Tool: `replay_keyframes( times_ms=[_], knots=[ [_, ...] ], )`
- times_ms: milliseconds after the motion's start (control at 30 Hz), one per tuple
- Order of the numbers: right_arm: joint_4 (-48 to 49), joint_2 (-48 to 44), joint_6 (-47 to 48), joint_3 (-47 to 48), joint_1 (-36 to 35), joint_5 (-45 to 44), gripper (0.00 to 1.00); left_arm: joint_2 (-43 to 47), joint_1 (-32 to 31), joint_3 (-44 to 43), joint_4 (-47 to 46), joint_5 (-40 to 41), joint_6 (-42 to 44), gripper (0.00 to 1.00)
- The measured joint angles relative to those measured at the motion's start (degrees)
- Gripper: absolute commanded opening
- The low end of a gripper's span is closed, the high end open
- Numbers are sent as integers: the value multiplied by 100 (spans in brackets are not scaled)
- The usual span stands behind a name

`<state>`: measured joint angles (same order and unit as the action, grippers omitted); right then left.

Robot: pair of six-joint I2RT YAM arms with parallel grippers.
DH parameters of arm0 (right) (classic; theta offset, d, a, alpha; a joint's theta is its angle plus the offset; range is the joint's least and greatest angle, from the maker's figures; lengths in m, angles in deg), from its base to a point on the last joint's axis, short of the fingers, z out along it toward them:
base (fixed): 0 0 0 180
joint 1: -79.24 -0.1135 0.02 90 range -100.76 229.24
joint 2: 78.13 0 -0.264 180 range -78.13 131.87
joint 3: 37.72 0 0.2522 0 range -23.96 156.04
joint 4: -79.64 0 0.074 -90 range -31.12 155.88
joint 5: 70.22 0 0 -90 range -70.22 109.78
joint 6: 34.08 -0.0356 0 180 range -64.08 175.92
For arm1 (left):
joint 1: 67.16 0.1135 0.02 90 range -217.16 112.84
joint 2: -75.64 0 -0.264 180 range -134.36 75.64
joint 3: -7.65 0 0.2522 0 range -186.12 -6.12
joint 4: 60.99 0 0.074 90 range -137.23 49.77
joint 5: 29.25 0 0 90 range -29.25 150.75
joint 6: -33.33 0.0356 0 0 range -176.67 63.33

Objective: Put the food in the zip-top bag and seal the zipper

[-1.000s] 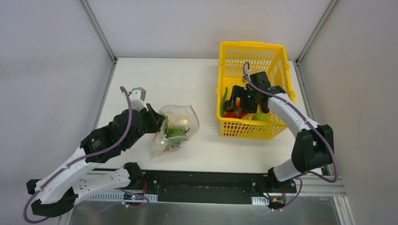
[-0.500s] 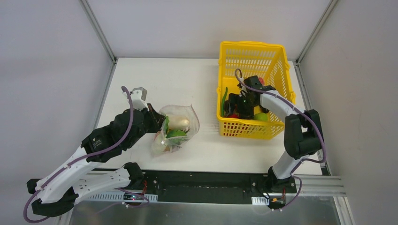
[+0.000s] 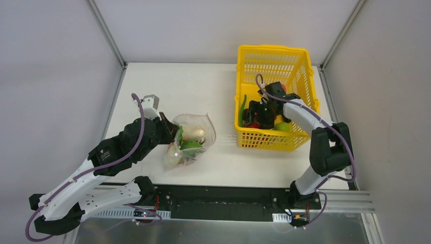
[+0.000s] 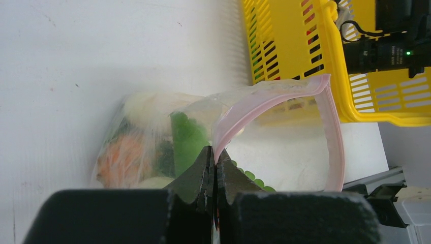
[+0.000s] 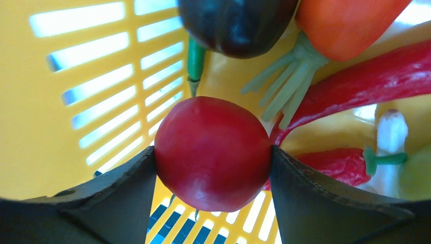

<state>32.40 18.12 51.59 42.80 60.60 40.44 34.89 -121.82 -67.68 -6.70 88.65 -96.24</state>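
Pinching the narrow pink plastic zipper strip (image 4: pixel 334 137) with my left gripper (image 4: pixel 214 152), fingers pressed together on it at the near end of the mouth. The rest of the strip arches up in an open loop.

Clear, crinkly zip-top bag (image 3: pixel 190 140) hangs from my left fingers over the white table (image 3: pixel 203 86), well apart from the yellow slotted plastic basket (image 3: pixel 273 48). Inside it are a white toy radish (image 3: pixel 193 132), a green piece (image 4: pixel 188 137) and something orange (image 4: pixel 122 157), blurred through the plastic.

Right gripper (image 5: pixel 213 158) is down inside the basket, near its left wall. Both fingers sit apart on either side of a round red toy fruit (image 5: pixel 213 145), each pad touching it: a grip across its widest part. I cannot tell whether it is off the basket floor.

Close around it in the basket:
- a dark purple rounded piece (image 5: pixel 234 20), above
- an orange toy carrot with pale green stalks (image 5: pixel 345 20), upper right
- a long red chili pepper (image 5: pixel 366 81), running off to the right
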Motion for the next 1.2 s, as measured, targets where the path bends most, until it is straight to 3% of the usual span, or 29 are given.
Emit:
replay_keyframes(
  times_ms=[433, 733, 967, 1200],
  knots=[
    [485, -2664, -570, -116, 0, -540, 47, -2, 0, 0, 0, -44, 0, 0],
    [1467, -3766, -1436, -208, -186, 494, 47, -17, 0, 0, -15, -72, 0, 0],
    [2011, -3681, -1545, -98, -1904, 802, 47, -101, 0, 0, -83, -157, 0, 0],
    [1947, -3108, -874, 455, -3648, -249, 53, -107, 0, 0, -85, -221, 0, 0]
  ],
)
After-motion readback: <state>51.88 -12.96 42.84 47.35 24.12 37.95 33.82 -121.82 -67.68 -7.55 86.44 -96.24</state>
